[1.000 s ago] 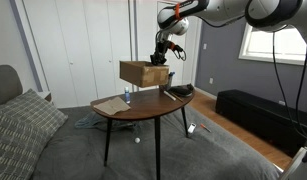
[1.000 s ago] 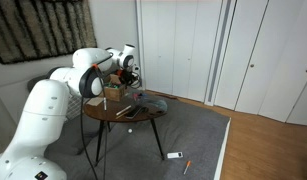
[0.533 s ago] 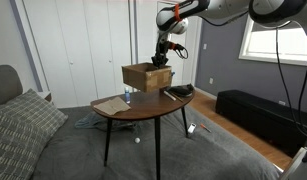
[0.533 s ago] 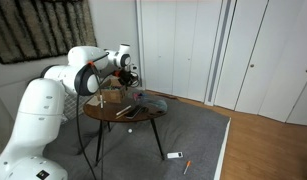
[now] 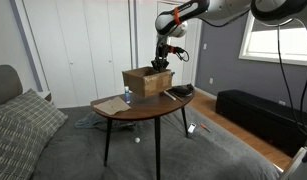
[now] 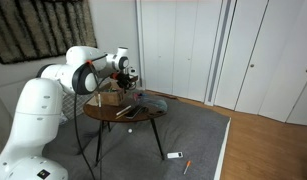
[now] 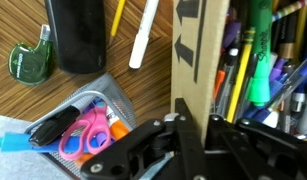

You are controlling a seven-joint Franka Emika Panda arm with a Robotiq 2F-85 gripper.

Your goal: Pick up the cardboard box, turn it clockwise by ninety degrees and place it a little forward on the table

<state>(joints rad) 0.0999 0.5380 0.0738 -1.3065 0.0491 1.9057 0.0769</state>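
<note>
The brown cardboard box [image 5: 147, 81] hangs just above the round dark wooden table [image 5: 143, 108], near its far side. My gripper [image 5: 161, 62] is shut on the box's wall at its right end. In an exterior view the box [image 6: 112, 97] shows behind my arm, with the gripper [image 6: 124, 77] above it and the table [image 6: 133, 113] below. In the wrist view my gripper [image 7: 193, 130] pinches the box's cardboard wall [image 7: 198, 50]. The box holds several pens and markers [image 7: 258, 60].
On the table under the wrist lie a mesh tray with scissors [image 7: 78, 125], a black object [image 7: 78, 35], a green tape dispenser [image 7: 31, 58] and a white marker [image 7: 145, 35]. A black bench [image 5: 258, 115] stands by the window. A grey sofa [image 5: 23, 130] is nearby.
The box has moved lower and a little to the right in my gripper, and has turned somewhat. It now hangs closer to the tabletop.
</note>
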